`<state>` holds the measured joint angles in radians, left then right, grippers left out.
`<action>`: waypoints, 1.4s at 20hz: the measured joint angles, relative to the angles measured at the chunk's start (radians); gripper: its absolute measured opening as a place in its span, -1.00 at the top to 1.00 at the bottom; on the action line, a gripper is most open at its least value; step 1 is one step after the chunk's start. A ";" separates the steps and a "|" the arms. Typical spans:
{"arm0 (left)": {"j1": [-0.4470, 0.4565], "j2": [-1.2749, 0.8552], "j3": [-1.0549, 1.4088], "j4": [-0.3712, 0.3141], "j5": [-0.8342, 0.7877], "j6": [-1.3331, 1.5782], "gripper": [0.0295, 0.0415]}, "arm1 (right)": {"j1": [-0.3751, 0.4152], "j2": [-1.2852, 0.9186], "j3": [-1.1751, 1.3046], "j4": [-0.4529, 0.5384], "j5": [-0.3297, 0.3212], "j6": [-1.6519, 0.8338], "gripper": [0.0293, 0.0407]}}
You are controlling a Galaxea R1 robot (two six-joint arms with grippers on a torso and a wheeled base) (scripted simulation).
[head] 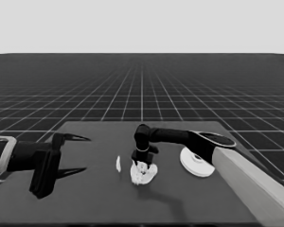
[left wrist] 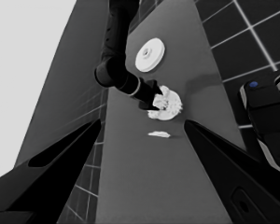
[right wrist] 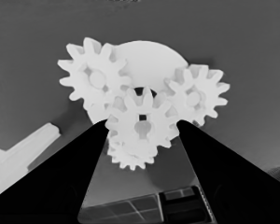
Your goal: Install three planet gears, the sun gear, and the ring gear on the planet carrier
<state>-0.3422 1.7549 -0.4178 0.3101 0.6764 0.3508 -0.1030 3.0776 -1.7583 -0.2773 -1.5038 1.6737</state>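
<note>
Your right gripper [head: 142, 163] hangs over the middle of the table [head: 99, 203], fingers pointing down at the smaller round part [head: 143, 176]. In the right wrist view its two fingers stand on either side of one small gear [right wrist: 141, 125], their inner edges touching its teeth, so it is clamped on that gear. Two more gears [right wrist: 94, 77] sit on the smaller round part, and a fourth shows just behind the held one. The larger round part [head: 196, 162] lies near the table's right edge, well apart from the gears and partly behind your right arm. A thin white piece [head: 118, 163] lies just beside the gear cluster, toward the left end. Your left gripper [head: 78, 153] waits over the table's left end, fingers wide apart and holding nothing. Bare table lies between it and the thin white piece, and along the near edge.
</note>
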 joint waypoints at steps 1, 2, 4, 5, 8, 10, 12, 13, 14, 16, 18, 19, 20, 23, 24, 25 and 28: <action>0.000 0.000 0.000 0.000 0.000 0.000 -0.49 | 0.000 0.000 0.000 0.000 0.000 0.010 0.72; 0.000 0.000 0.000 0.000 0.000 0.000 -0.49 | 0.000 0.000 0.000 0.000 0.000 0.021 0.72; 0.000 0.000 0.000 0.000 0.000 0.000 -0.49 | -0.004 0.000 -0.001 0.000 0.000 0.042 0.71; 0.000 0.000 0.000 0.000 0.000 0.000 -0.49 | -0.005 -0.001 -0.001 0.000 0.000 0.052 0.71; 0.000 0.000 0.000 0.000 0.000 0.000 -0.49 | -0.006 -0.001 -0.001 0.000 0.000 0.084 0.71; 0.000 0.000 0.000 0.000 0.000 0.000 -0.49 | -0.006 -0.001 -0.001 0.000 0.000 0.105 0.71; 0.000 0.000 0.000 0.000 0.000 0.000 -0.49 | -0.006 -0.001 -0.001 0.000 0.000 0.126 0.71; 0.000 0.000 0.000 0.000 0.000 0.000 -0.49 | -0.006 -0.001 -0.001 0.000 0.000 0.136 0.72; 0.000 0.000 0.000 0.000 0.000 0.000 -0.49 | -0.006 -0.001 -0.001 0.000 0.000 0.147 0.71; 0.000 0.000 0.000 0.000 0.000 0.000 -0.49 | -0.006 -0.001 -0.001 0.000 0.000 0.168 0.71; 0.000 0.000 0.000 0.000 0.000 0.000 -0.49 | -0.006 -0.001 -0.001 0.000 0.000 0.188 0.71; 0.000 0.000 0.000 0.000 0.000 0.000 -0.49 | -0.006 -0.001 -0.001 0.000 0.000 0.199 0.72; 0.000 0.000 0.000 0.000 0.000 0.000 -0.49 | -0.006 -0.001 -0.001 0.000 0.000 0.209 0.71; 0.000 0.000 0.000 0.000 0.000 0.000 -0.49 | -0.006 -0.001 -0.001 0.000 0.000 0.241 0.72; 0.000 0.000 0.000 0.000 0.000 0.000 -0.49 | -0.006 -0.001 -0.001 0.000 0.000 0.251 0.71; 0.000 0.000 0.000 0.000 0.000 0.000 -0.49 | -0.006 -0.001 -0.001 0.000 0.000 0.262 0.72; 0.000 0.000 0.000 0.000 0.000 0.000 -0.49 | -0.006 -0.001 -0.001 0.000 0.000 0.293 0.71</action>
<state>-0.3422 1.7549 -0.4178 0.3101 0.6764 0.3508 -0.1087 3.0766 -1.7593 -0.2774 -1.5034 1.9669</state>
